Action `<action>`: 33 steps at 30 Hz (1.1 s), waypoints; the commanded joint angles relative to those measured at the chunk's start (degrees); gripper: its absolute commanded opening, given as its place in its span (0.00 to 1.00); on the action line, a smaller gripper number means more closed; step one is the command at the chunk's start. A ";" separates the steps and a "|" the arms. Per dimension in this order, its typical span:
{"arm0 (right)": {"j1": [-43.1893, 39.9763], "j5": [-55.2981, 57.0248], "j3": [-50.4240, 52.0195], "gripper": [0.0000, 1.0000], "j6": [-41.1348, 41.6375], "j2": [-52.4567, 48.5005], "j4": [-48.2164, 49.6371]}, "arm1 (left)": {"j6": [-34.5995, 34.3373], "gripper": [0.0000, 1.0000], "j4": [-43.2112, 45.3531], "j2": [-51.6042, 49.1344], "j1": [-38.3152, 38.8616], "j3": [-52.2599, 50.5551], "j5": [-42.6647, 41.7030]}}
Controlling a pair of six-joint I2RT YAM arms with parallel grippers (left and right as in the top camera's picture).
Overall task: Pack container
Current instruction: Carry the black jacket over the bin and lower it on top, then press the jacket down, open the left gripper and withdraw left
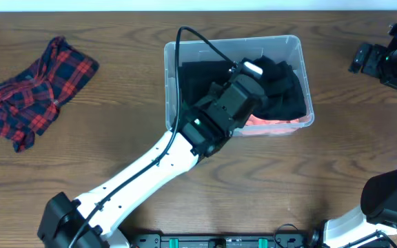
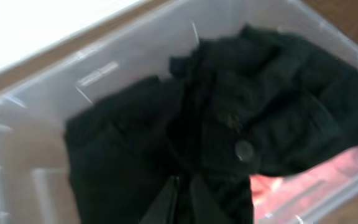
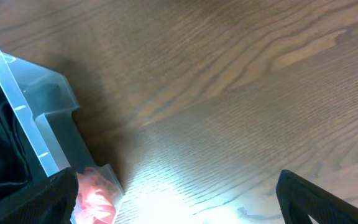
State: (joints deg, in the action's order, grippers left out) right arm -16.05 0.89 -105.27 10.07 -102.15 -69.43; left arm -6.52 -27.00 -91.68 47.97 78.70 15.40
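The container sits right under your left gripper, whose jaws are closed over the black clothes; you can't tell if cloth is pinched. The plaid shirt lies well off to that gripper's left. Your right gripper gapes wide, farther away.

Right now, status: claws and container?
Left claw shut, above black clothing in container. Right claw open, clear of container. Plaid shirt outside, unpacked.

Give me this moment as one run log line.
left hand: shut, above black clothing in clear rectangular plastic bin | right hand: open, beside bin | red-and-navy plaid shirt: on wooden table
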 commanded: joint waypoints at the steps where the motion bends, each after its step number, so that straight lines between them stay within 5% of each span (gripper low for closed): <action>1: -0.26 0.20 -0.37 0.99 0.61 0.55 -0.11 | -2.62 0.07 -1.95 -3.67 -1.27 1.36 -8.74; 18: -0.26 0.20 -0.37 0.99 0.61 0.55 -0.11 | -3.69 0.07 -5.97 -23.69 -8.87 1.36 -10.05; 33: -0.26 0.20 -0.37 0.99 0.61 0.55 -0.11 | -3.69 0.07 -5.97 -23.34 -12.28 1.75 -10.08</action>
State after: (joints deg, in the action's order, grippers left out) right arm -16.05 0.89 -105.27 10.07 -102.15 -69.43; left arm -9.45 -31.51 -112.12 36.27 81.84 0.91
